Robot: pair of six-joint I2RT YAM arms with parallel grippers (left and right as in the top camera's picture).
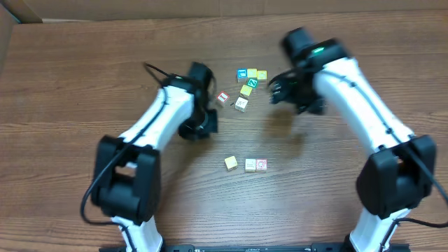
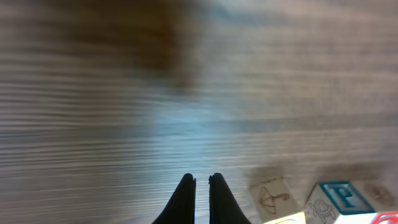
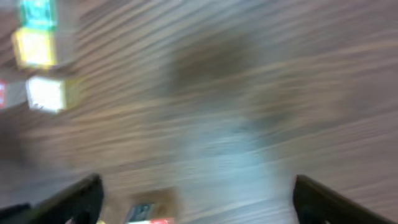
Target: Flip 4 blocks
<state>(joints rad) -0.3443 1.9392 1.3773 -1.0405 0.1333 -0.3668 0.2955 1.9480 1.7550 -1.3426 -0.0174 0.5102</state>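
The left gripper [image 2: 201, 180] is closed tight, fingertips almost touching, nothing between them, over the bare table [image 2: 186, 93]. The right gripper [image 3: 198, 183] is spread wide and holds nothing. First red-printed block [image 1: 223, 97] lies between the grippers, nearer the left one. Yellowish block [image 1: 231, 163], cream block [image 1: 250, 165] and second red-printed block [image 1: 262, 165] sit in a row, well apart from both grippers, toward the arm bases.

Ten small alphabet blocks [image 1: 241, 104], two white robot arms [image 1: 161, 115], one wooden table [image 1: 70, 84]
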